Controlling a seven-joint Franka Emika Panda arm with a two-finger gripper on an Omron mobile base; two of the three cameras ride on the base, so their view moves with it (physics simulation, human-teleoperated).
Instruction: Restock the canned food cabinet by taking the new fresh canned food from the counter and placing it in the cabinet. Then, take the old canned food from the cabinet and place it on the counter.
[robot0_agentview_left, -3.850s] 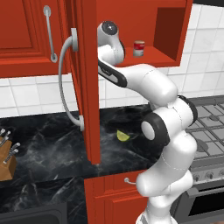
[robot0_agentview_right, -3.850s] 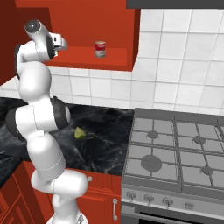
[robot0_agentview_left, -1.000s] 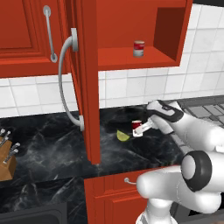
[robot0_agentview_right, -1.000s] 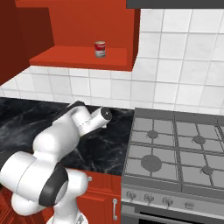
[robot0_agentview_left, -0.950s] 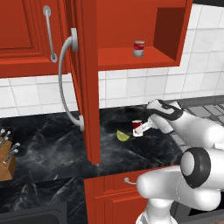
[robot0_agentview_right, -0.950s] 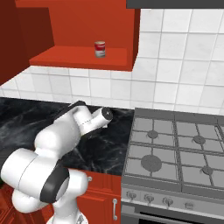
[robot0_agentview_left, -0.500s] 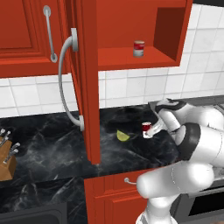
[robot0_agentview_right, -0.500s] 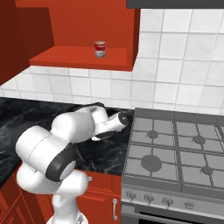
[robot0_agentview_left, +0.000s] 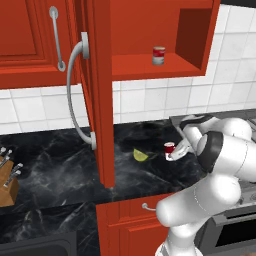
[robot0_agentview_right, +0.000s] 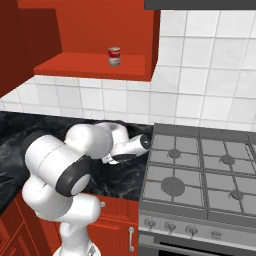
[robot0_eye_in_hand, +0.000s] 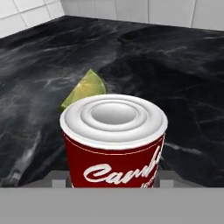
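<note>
Old can (robot0_eye_in_hand: 113, 140) sits between the jaws of the gripper (robot0_eye_in_hand: 112, 178), low over the counter (robot0_agentview_left: 60, 165), just right of a lime wedge (robot0_agentview_left: 140, 155). The jaws look clamped on its lower sides. We cannot tell whether its base touches the marble.

Handling, our judgement: rigid metal, light, with a smooth label that may slip. Best held across the mid-body.

Axis: upright, long axis vertical, white top up, script label facing the hand camera.

New can (robot0_agentview_left: 159, 55) stands upright on the cabinet (robot0_agentview_left: 145, 67) shelf.
</note>
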